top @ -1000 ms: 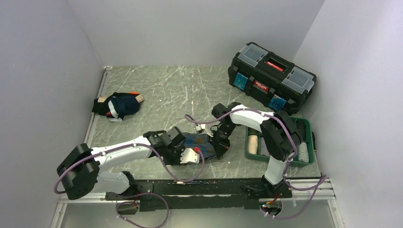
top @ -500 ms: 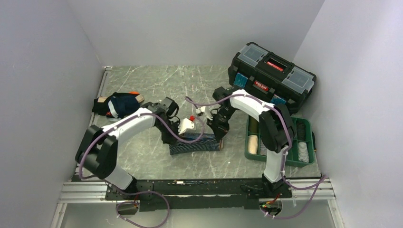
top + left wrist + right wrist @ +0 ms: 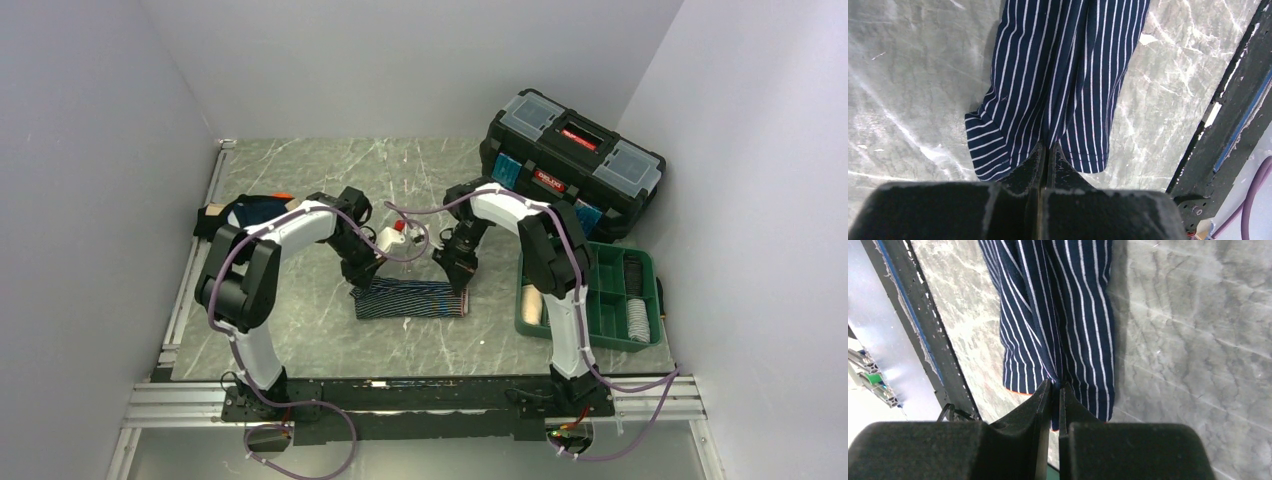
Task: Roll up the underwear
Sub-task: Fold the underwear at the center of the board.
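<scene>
The navy striped underwear (image 3: 410,298) lies stretched between my two grippers, its lower edge on the marble floor. My left gripper (image 3: 362,278) is shut on its left top edge; in the left wrist view the cloth (image 3: 1058,75) runs away from the pinched fingertips (image 3: 1046,148). My right gripper (image 3: 458,280) is shut on its right top edge; in the right wrist view the cloth (image 3: 1063,310) runs from the fingertips (image 3: 1055,386). A pile of the other underwear (image 3: 245,218), dark navy and black with tan band, lies at the far left.
A black toolbox (image 3: 570,160) with a red latch stands at the back right. A green compartment tray (image 3: 648,300) with rolled items sits at the right. The black front rail (image 3: 420,390) runs along the near edge. Grey walls close in on three sides.
Both grippers moved away from the near edge toward the middle, while the striped underwear stayed at about the same spot; it now lies spread out between them.
</scene>
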Robot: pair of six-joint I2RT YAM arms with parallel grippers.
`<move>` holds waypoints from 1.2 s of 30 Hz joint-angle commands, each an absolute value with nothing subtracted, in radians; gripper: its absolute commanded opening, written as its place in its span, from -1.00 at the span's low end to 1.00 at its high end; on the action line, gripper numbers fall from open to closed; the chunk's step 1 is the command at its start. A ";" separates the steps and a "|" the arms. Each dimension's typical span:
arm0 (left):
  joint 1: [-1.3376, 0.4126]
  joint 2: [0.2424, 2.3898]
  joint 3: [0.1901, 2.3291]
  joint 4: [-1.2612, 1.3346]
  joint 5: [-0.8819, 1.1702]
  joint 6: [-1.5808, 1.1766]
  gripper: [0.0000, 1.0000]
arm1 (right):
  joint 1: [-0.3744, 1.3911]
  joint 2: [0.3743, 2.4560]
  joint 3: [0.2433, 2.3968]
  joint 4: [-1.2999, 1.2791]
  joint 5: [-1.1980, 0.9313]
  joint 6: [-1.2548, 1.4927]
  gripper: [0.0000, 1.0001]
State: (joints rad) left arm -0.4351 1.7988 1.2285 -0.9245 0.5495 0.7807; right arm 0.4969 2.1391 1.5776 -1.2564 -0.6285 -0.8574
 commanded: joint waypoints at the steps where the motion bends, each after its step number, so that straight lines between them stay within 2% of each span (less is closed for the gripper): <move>1: -0.423 1.820 1.249 -0.924 0.556 0.772 -1.00 | 0.490 2.166 1.630 -1.272 -0.630 -0.893 -0.87; 19: -0.393 1.851 1.246 -0.854 0.500 0.695 -1.00 | 0.488 2.205 1.680 -1.260 -0.594 -0.881 -0.69; 25: -0.390 1.853 1.231 -0.809 0.476 0.637 -1.00 | 0.487 2.204 1.664 -1.213 -0.569 -0.857 -0.54; 32: -0.390 1.844 1.210 -0.760 0.467 0.591 -1.00 | 0.485 2.191 1.660 -1.190 -0.546 -0.840 -0.24; 36: -0.391 1.843 1.208 -0.750 0.470 0.575 -1.00 | 0.481 2.172 1.659 -1.184 -0.540 -0.828 -0.16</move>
State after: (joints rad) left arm -0.4000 1.8561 1.2133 -0.7921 0.4881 0.6086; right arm 0.4881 2.2009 1.6577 -1.2087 -0.5747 -0.8234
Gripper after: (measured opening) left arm 0.022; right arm 0.406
